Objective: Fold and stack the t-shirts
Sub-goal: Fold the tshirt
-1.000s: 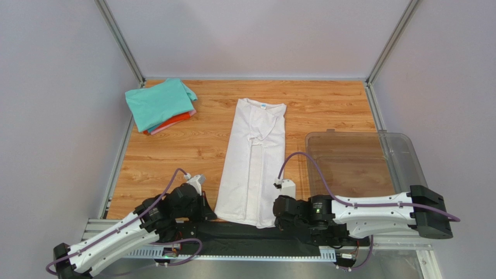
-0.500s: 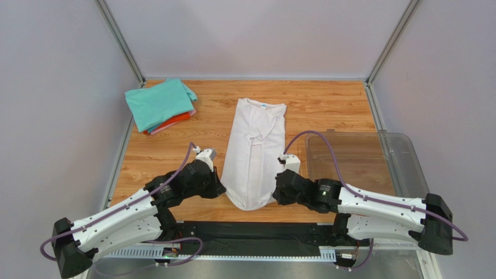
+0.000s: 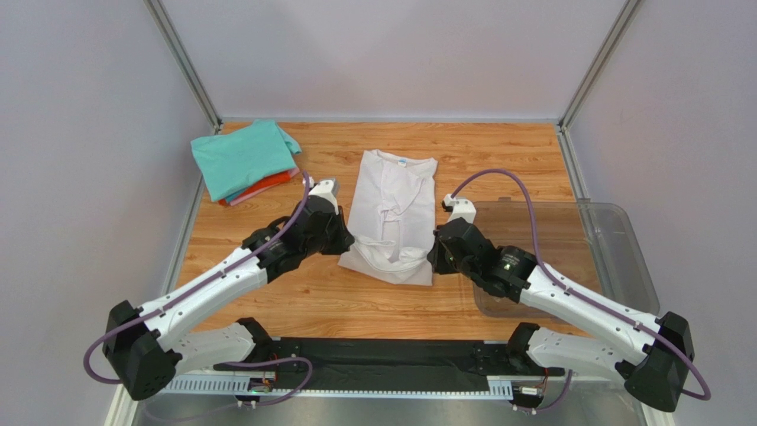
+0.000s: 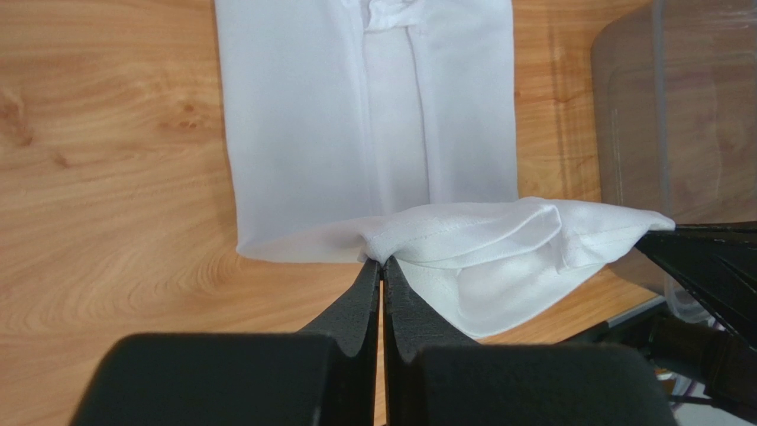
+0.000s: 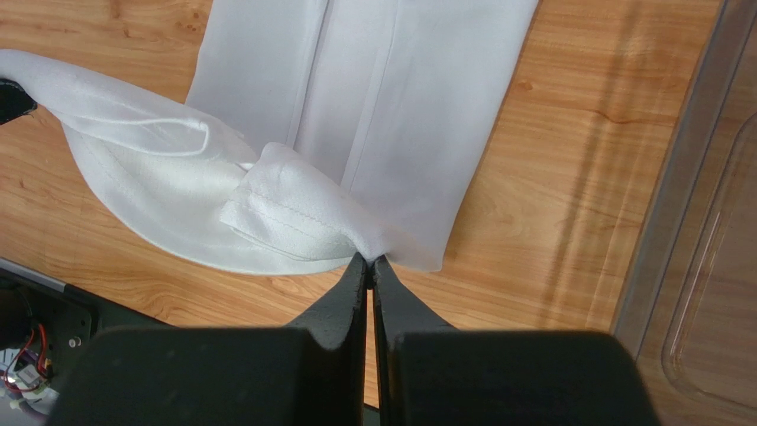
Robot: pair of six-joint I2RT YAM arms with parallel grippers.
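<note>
Overhead view of a wooden table (image 3: 498,160) with a white t-shirt (image 3: 391,213) at its middle. Laid lengthwise, collar and blue neck label (image 3: 402,161) at the far end, both sides already folded in to make a narrow strip. Hem (image 4: 498,232) lifted off the wood and doubled back over the body, sagging in a soft loop between the two grippers.

Left gripper (image 3: 340,241) clamped tight on the left corner of the hem. Right gripper (image 3: 438,253) clamped tight on the right corner, just beside the clear plastic bin (image 3: 613,248). Confirmed by each wrist camera: black fingers pressed together, white cloth pinched at the very tips, stitched edge stretching across to the other arm.

At the far left corner, well apart from the arms, a stack of folded t-shirts (image 3: 242,158), teal on top, pink and orange-red edges showing beneath.

Step in hand, as a judgement: the bottom-to-top fold of the white t-shirt, about halfway across.

Next move, likely: carry both corners on toward the collar and lay the hem near the neckline. Calls for both arms at an even pace and height to keep the hem square with the sides, low enough not to drag the layer beneath. Only then a release at both corners. Transfer onto the stack not yet done.
</note>
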